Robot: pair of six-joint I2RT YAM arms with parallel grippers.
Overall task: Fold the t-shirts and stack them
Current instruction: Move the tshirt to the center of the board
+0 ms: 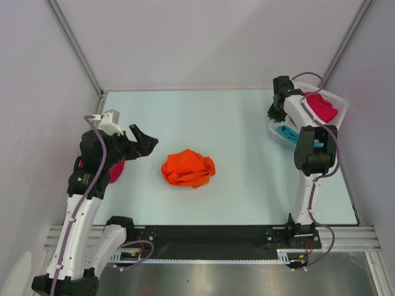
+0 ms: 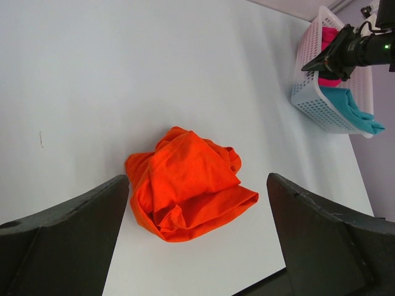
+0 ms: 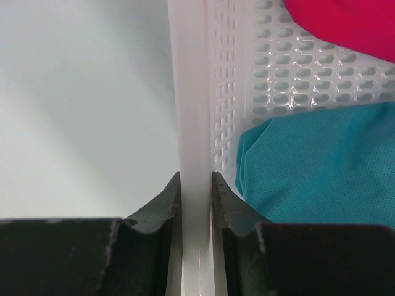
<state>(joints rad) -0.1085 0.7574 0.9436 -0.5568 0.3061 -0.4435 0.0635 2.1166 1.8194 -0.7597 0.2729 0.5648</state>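
A crumpled orange t-shirt (image 1: 188,168) lies on the table's middle; it also shows in the left wrist view (image 2: 188,185). My left gripper (image 1: 145,143) is open and empty, raised just left of it, its jaws wide apart (image 2: 197,182). A magenta t-shirt (image 1: 116,170) lies partly hidden under my left arm. My right gripper (image 1: 273,115) is shut on the near-left rim (image 3: 196,123) of the white lattice basket (image 1: 338,105). The basket holds a second magenta t-shirt (image 1: 322,106) (image 3: 352,24) and a teal t-shirt (image 1: 287,132) (image 3: 321,160).
The basket (image 2: 308,92) stands at the table's far right edge, near the right wall. Grey walls and metal posts close in the back and sides. A black rail with the arm bases runs along the near edge.
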